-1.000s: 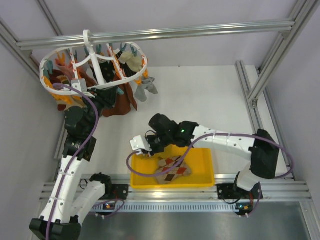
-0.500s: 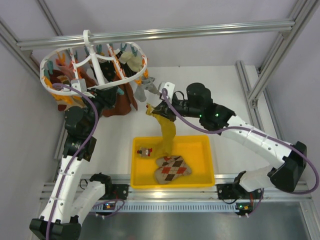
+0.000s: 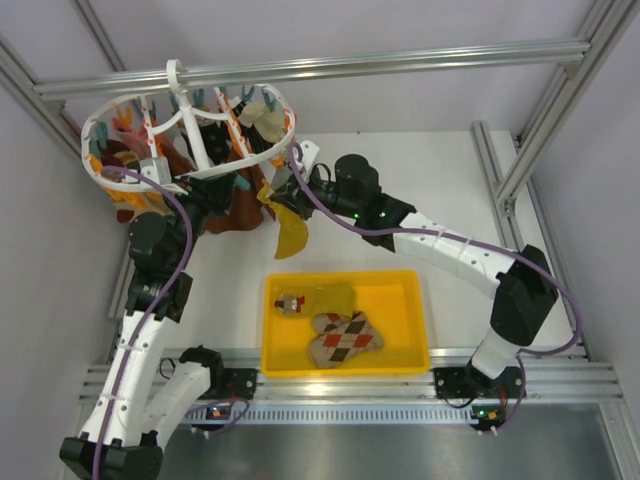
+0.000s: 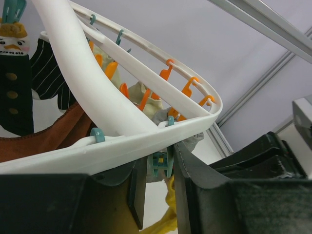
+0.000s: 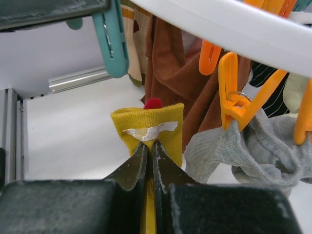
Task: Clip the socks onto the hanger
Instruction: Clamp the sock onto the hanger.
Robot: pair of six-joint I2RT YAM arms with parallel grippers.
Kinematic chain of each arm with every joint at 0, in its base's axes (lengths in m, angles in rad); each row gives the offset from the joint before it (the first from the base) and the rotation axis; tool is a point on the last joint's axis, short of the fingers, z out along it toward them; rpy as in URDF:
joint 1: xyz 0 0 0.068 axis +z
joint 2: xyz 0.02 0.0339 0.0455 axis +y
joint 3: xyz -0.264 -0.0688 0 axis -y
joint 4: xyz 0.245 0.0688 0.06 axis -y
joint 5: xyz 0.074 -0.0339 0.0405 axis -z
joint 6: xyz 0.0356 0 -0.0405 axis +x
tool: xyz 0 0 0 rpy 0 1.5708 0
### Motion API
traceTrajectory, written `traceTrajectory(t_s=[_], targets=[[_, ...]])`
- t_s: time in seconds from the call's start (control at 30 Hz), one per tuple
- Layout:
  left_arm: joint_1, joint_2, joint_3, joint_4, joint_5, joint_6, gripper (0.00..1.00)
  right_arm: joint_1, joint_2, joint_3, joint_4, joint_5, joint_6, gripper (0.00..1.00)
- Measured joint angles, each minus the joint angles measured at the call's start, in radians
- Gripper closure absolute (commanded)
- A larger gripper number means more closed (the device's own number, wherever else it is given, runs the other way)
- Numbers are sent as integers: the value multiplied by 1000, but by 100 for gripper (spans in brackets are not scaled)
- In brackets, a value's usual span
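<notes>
Top external view showed, nearest me, the yellow tray (image 3: 412,300) on the white table (image 3: 450,190) just past the arm bases. In it an argyle sock (image 3: 345,338) lay flat, and a second mustard sock (image 3: 330,297) lay just beyond it. Farther on, above the bare table between tray and hanger, a mustard sock (image 3: 290,232) hung limp and clear of the tray. Its top end was pinched in the right gripper (image 3: 283,185), which reached in from the right, close under the near right rim of the hanger (image 3: 255,158). The right wrist view made the hold plain: both fingers were pressed together on the sock's cuff, which stood up just past the tips. Above and behind the cuff was the hanger's white rim, with rust-brown socks (image 5: 168,73) behind it and a grey sock (image 5: 243,146) held in an orange clip (image 5: 234,105) to the right. In the left wrist view the left gripper (image 4: 158,180) sat right under the rim. Its fingers were drawn in narrow on a teal clip (image 4: 161,165), which filled the gap between them, and yellow fabric showed below. Farthest off, the hanger's hook (image 3: 175,72) went over the aluminium rail (image 3: 400,58).
</notes>
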Motion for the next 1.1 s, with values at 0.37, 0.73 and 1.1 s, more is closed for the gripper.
traceTrajectory(t_s=[0.37,0.73,1.1], targets=[[6,0,0,-1,16,-35,100,0,38,-20,171,-8,6,100],[7,-1,0,-2,19,-63,100,0,38,-35,270,-51,13,100],[7,0,0,-2,20,-70,100,-2,37,-163,312,-61,0,100]])
